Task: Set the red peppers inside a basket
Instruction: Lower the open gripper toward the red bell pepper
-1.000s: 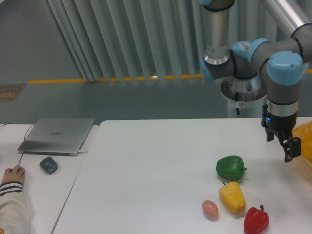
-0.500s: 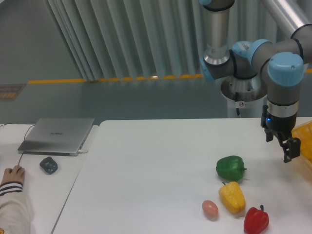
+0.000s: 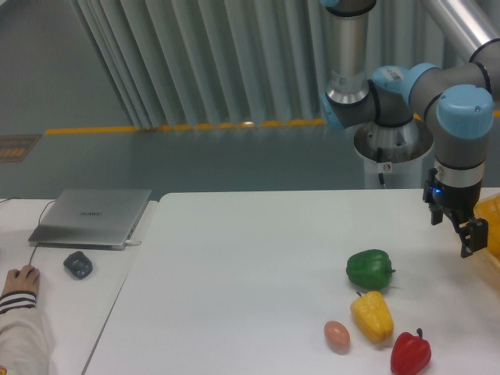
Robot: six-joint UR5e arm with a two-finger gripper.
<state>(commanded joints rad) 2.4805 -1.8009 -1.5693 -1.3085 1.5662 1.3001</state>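
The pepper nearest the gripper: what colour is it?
Green. The pepper shows clearly in the camera view, left of and below the gripper.

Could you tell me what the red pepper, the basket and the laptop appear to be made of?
Red pepper: looks like smooth, glossy skin or plastic; real or imitation cannot be told.
Basket: probably yellow-orange plastic, judging by its uniform colour; only an edge shows.
Laptop: matte silver lid, likely metal or painted plastic.

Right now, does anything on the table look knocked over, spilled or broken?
Nothing stands out. The red pepper, yellow pepper, green pepper and egg sit whole on the white table, nothing spilled. The pincer hangs empty near the basket.
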